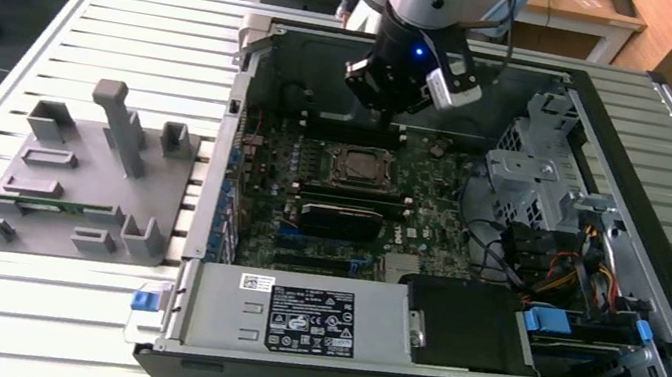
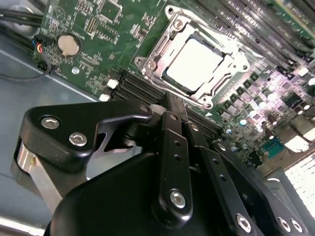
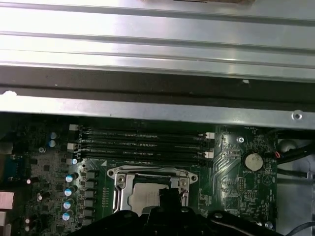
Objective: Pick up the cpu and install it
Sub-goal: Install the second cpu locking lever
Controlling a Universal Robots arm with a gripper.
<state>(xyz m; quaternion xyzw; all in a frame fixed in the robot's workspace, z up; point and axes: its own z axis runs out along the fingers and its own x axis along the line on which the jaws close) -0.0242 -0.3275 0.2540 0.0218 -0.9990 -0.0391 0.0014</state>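
Note:
The cpu [image 2: 193,63] lies flat in the motherboard socket [image 2: 156,53], its silvery-white top facing up inside the metal frame. The first wrist view also has the cpu [image 3: 145,194] in the socket, partly behind the fingertips. My gripper [image 2: 173,102] hangs above the board just beside the socket, apart from the chip, its two fingers pressed together with nothing between them. In the exterior view the gripper [image 1: 383,107] is over the far part of the open computer case, a little beyond the socket [image 1: 360,167].
The open computer case [image 1: 235,132] holds the motherboard, memory slots [image 3: 142,142], a drive cage [image 1: 541,170] and cables at the exterior view's right. A grey plastic fixture [image 1: 81,179] with a green circuit strip [image 1: 50,201] sits on the slatted table at the exterior view's left.

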